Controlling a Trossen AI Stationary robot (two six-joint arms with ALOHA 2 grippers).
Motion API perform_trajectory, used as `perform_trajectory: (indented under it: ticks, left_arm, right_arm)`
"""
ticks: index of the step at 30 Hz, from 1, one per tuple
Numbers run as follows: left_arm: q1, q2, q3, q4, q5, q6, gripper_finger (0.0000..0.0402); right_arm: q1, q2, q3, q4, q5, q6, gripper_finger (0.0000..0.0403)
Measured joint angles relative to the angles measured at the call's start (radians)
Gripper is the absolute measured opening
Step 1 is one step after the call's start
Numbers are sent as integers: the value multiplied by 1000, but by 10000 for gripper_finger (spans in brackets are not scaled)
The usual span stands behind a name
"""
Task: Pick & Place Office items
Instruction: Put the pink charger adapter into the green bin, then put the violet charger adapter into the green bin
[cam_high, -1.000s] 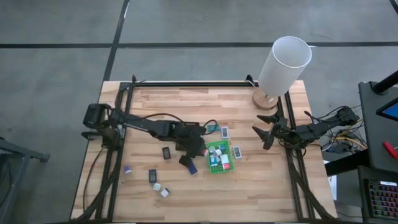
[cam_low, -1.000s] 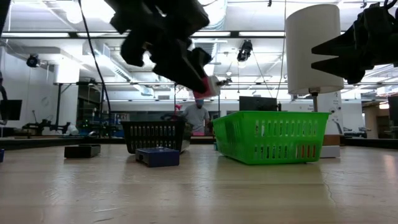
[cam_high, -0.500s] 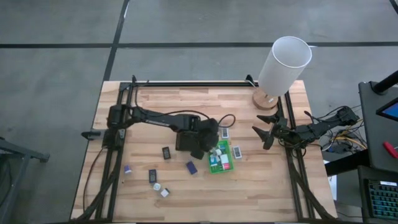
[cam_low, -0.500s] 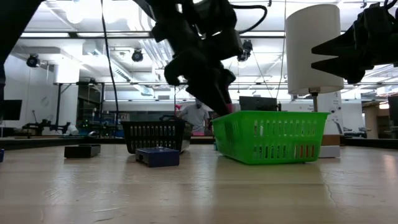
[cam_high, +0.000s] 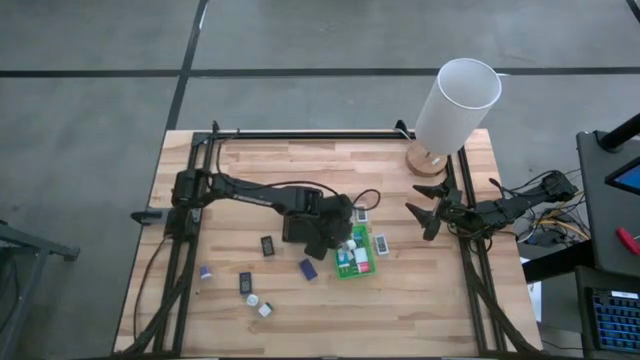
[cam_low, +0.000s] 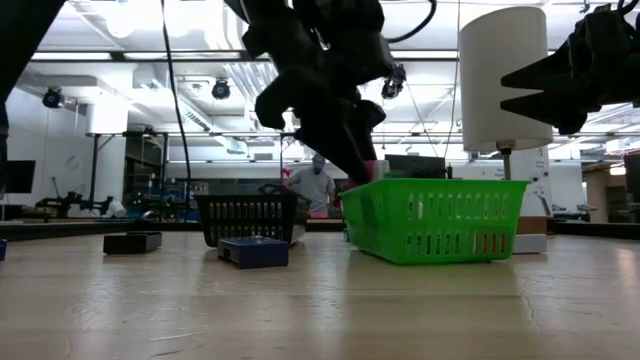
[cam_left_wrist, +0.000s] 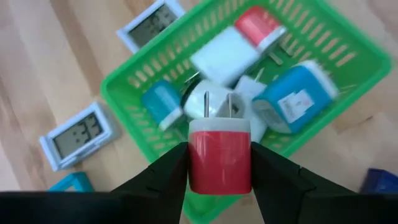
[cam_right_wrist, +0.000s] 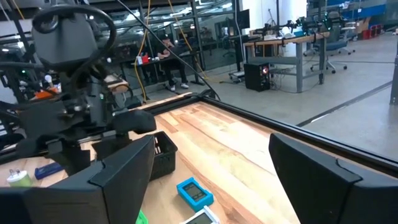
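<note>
Left wrist view: the left gripper (cam_left_wrist: 219, 167) holds a red-and-white plug adapter (cam_left_wrist: 219, 154) between its fingers, prongs pointing away, directly above the green tray (cam_left_wrist: 127, 78) that already holds several pieces. The drop lies straight beneath. The right gripper (cam_high: 431, 213) waits wide open, well apart. Digits are readable on a timer.

A wooden table (cam_high: 300, 160) is seen from above, with a dark metal frame (cam_high: 300, 134) along its edges. A white lamp shade (cam_high: 457, 105) on a round wooden base (cam_high: 428, 160) stands at the far right corner. A green basket (cam_low: 435, 218) and a black basket (cam_low: 247, 218) are set on the table. A person (cam_low: 316, 188) is visible in the room behind.
</note>
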Motion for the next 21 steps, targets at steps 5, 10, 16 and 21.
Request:
perform_trajectory:
  ticks: [5,10,16,21]
  left_arm:
    - [-6,-2,11,3,-1,5,172]
    - [-13,-2,14,3,0,19,172]
    - [-12,-15,13,-8,-4,17,172]
    - [-17,-58,13,-9,-3,1,172]
  right_arm:
    - [0,0,0,0,0,0,308]
    - [0,0,0,0,0,0,314]
    - [0,0,0,0,0,0,320]
    - [0,0,0,0,0,0,317]
